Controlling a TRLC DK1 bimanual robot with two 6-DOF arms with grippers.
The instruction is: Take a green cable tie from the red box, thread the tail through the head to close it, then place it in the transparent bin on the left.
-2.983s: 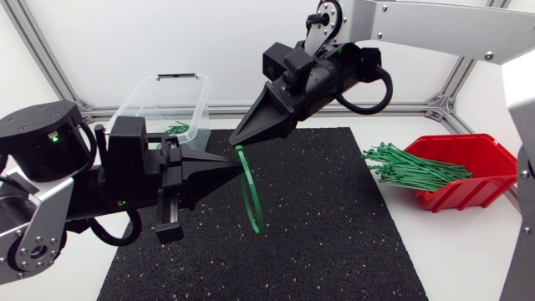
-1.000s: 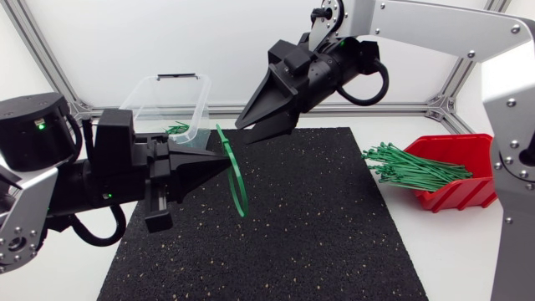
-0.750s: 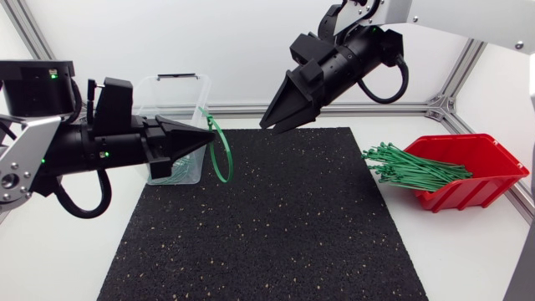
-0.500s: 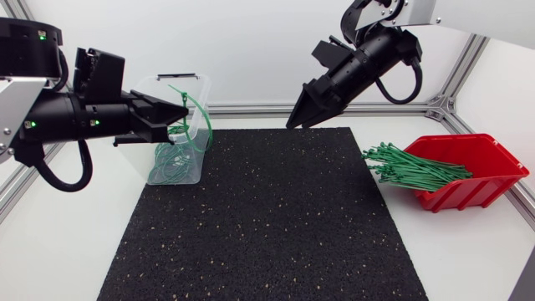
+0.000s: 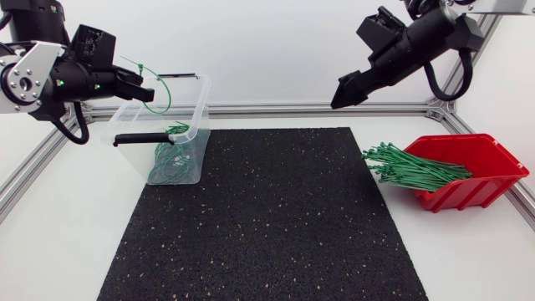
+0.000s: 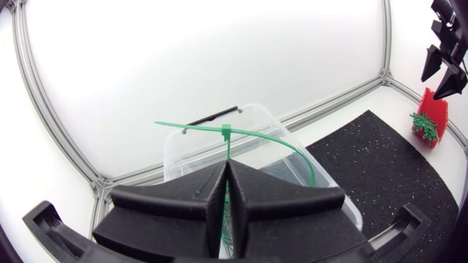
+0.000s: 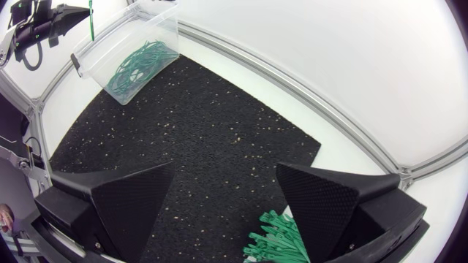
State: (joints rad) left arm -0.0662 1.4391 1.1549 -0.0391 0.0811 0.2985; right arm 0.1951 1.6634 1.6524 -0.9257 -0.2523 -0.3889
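My left gripper is shut on a closed green cable tie, holding the loop above the open transparent bin at the back left. In the left wrist view the tie stands up from the pinched fingertips of my left gripper, its tail sticking out sideways over the bin. Several looped ties lie inside the bin. My right gripper hangs high at the back right, open and empty. The red box of green ties sits at the right.
A black speckled mat covers the middle of the table. An aluminium frame rail runs along the back edge behind the bin. The right wrist view looks down on the mat, the bin and the tie bundle.
My left arm has swung the looped tie from over the mat up and left to above the bin. My right gripper has let go, opened and drawn back up to the right.
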